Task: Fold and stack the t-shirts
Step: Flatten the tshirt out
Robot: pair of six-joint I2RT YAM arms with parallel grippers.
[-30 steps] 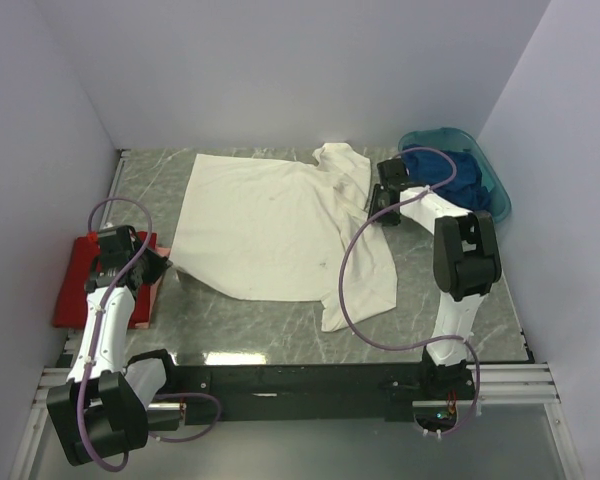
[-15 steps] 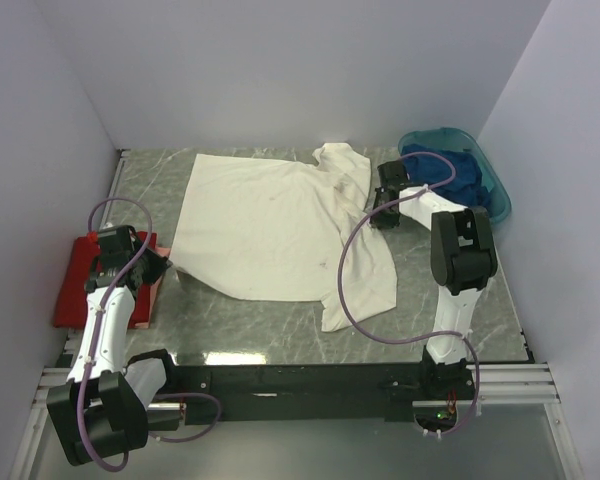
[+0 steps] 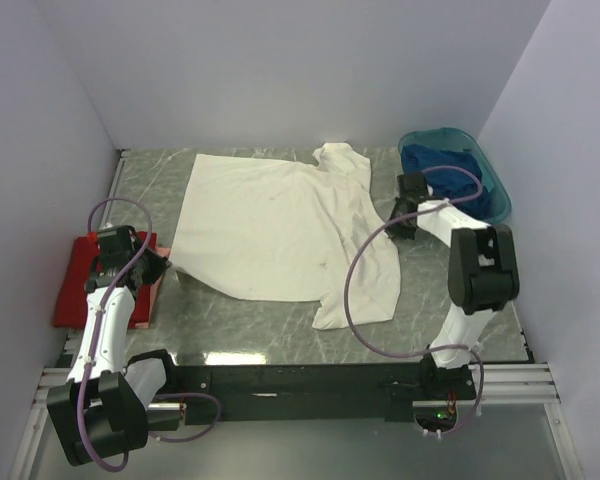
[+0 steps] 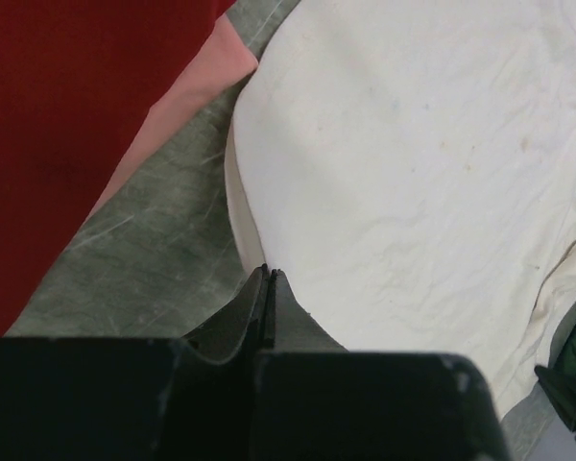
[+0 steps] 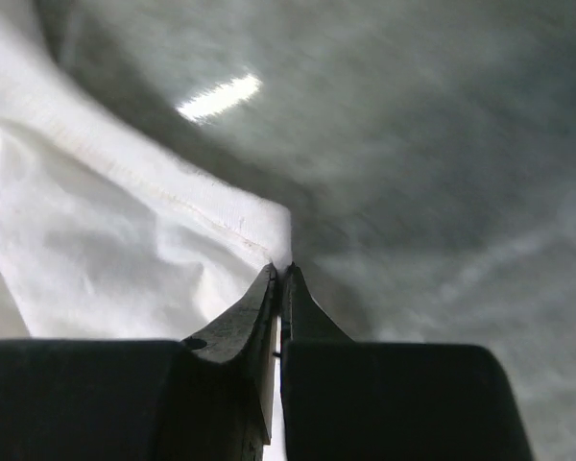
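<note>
Four t-shirts in all, on one grey marbled surface (image 3: 440, 290). One cream-white t-shirt (image 3: 280, 225), spread open across the middle of the surface, mostly flat, with one bunched sleeve up at 12 o'clock and its right side drawn out toward 3 o'clock, creased there and trailing down toward 5 o'clock. One red t-shirt (image 3: 80, 285), folded into a flat block at 9 o'clock on top of a folded pink one, overhanging the left edge of the surface, apart from the cream-white one. One dark blue t-shirt (image 3: 462, 172), crumpled inside the single teal basin (image 3: 498, 195) at 2 o'clock. Two arms, two hands. Left hand (image 4: 268, 279) at 8 o'clock of the cream-white t-shirt, between it and the red one, jaws pressed together on the shirt's near-left edge, with the cloth lifted slightly off the surface there. Right hand (image 5: 280, 274) at 3 o'clock of the same shirt, just beside the basin, jaws closed tight on a stitched hem corner, with the bare surface blurred behind it. Two purple cables, one looping over each arm: the left (image 3: 105, 208) arching above the red t-shirt, the right (image 3: 348, 290) sweeping across the cream-white t-shirt's right side.
</note>
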